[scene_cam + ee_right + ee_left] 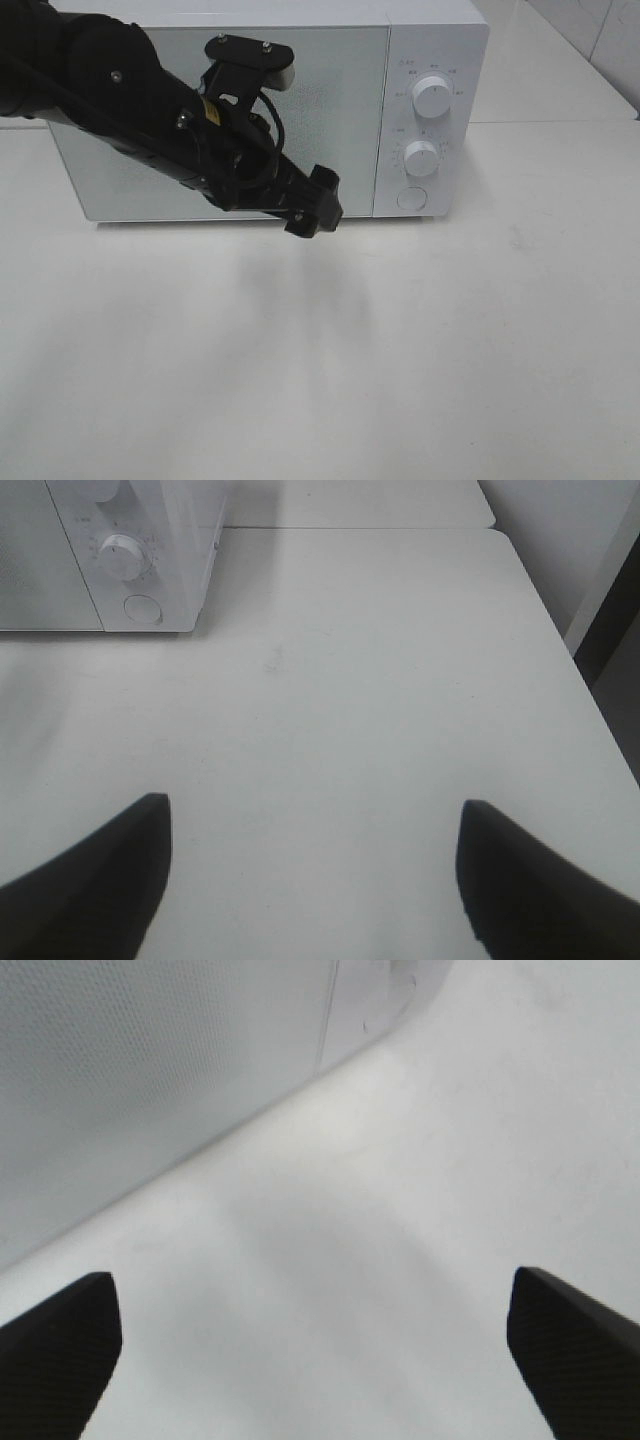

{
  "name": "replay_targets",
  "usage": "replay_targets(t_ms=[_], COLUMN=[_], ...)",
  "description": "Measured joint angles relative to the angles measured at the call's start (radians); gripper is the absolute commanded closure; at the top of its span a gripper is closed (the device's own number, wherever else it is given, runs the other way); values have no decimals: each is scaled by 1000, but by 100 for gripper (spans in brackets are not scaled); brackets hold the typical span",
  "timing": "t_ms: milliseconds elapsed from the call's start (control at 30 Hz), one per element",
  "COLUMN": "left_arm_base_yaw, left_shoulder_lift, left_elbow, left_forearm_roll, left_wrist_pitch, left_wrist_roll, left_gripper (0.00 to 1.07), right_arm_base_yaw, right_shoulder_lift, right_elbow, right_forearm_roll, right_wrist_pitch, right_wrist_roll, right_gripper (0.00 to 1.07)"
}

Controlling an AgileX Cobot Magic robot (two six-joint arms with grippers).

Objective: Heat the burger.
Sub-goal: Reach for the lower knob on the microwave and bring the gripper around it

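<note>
White tabletop (400,350) held a boxy white microwave (340,120), door shut, at its back edge. No burger showed; my left pincer (315,1300) and right pincer (315,830) gaped empty. I judged it loaded, with the dials (432,95) left to set.

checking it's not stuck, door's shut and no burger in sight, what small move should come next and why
Probably bring the right gripper, open over the table, toward the lower dial on the microwave. Its door is shut and no burger shows outside, so it may be inside, though that cannot be seen. The left gripper is open, empty, in front of the door.
</note>
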Motion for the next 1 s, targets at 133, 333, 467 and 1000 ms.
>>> replay_targets(t_ms=[133,333,467,1000], left_arm_base_yaw=[0,4,9,363], left_shoulder_lift=[-28,-83,-131,-316], left_elbow=[0,0,0,0], left_forearm_roll=[0,4,21,22], left_wrist_pitch=[129,335,483,750], left_wrist_roll=[0,0,-14,-50], left_gripper=[7,7,7,7], right_arm_base_yaw=[0,0,0,0], right_shoulder_lift=[0,0,0,0], right_elbow=[0,0,0,0], right_forearm_roll=[0,0,0,0], right_wrist_pitch=[0,0,0,0], right_wrist_roll=[0,0,0,0], right_gripper=[31,31,31,31])
